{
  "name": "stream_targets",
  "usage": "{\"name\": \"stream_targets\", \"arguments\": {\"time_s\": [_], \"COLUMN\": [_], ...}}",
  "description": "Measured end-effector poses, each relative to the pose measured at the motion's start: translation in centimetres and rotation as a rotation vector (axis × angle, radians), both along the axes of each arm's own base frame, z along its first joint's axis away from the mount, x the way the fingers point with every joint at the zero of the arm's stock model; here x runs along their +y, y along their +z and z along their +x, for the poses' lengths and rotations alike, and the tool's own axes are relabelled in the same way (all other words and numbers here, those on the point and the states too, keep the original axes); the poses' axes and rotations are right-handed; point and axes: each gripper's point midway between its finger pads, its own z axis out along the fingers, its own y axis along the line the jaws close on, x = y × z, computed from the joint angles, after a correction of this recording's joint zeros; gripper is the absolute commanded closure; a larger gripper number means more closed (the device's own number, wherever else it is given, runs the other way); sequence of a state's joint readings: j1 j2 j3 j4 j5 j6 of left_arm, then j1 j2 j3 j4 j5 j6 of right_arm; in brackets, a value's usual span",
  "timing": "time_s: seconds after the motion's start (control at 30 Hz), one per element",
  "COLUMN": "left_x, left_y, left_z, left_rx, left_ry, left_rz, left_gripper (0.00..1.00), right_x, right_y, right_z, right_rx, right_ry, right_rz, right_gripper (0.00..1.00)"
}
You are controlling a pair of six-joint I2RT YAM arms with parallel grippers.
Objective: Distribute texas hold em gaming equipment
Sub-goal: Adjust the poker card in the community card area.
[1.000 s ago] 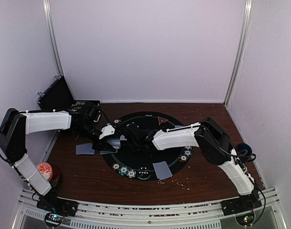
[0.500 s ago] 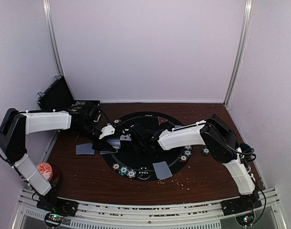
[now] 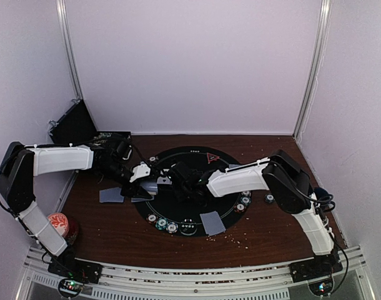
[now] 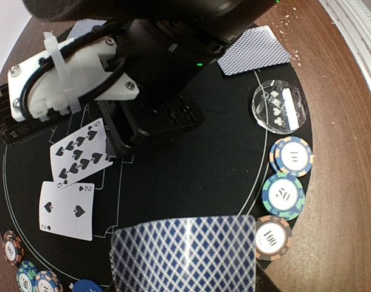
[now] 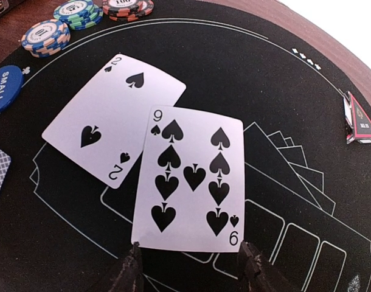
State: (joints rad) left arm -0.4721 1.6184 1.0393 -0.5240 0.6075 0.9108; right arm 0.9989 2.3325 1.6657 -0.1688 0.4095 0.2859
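My left gripper [image 3: 147, 182] is shut on a stack of blue-patterned playing cards [image 4: 185, 252] at the left edge of the round black mat [image 3: 190, 164]; its fingers are hidden by the stack. My right gripper [image 5: 191, 267] is open, low over the mat, its fingertips [image 5: 134, 267] on either side of the near edge of a face-up nine of spades [image 5: 191, 176]. This card overlaps a face-up two of spades [image 5: 115, 115]. Striped chips [image 4: 283, 194] line the mat's rim. A blue small-blind button [image 5: 3, 85] and a red triangle marker [image 3: 210, 157] also lie on the mat.
Face-down cards lie at the mat's left [image 3: 111, 195] and front [image 3: 212, 222]. A clear round button [image 4: 278, 104] sits by the chips. A red-topped can [image 3: 59, 224] stands front left and a dark mug [image 3: 320, 197] right. A black box [image 3: 72, 122] is back left.
A second ago the right arm's elbow swung out to the right and a chip beside the mat came into view. Nothing has moved in the last half second.
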Motion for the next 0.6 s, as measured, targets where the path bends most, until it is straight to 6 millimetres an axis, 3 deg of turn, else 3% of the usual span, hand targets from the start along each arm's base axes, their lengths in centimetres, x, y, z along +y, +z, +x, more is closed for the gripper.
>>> {"name": "stream_targets", "arguments": {"time_s": [0.6], "left_x": [0.0], "left_y": [-0.2], "left_z": [0.0], "left_rx": [0.004], "left_ry": [0.0], "left_rz": [0.002], "left_gripper": [0.58], "right_x": [1.1], "right_y": [0.1], "right_z": [1.4], "right_rx": [-0.025], "right_ry": [0.011], "right_rz": [-0.041], "right_gripper": [0.46]}}
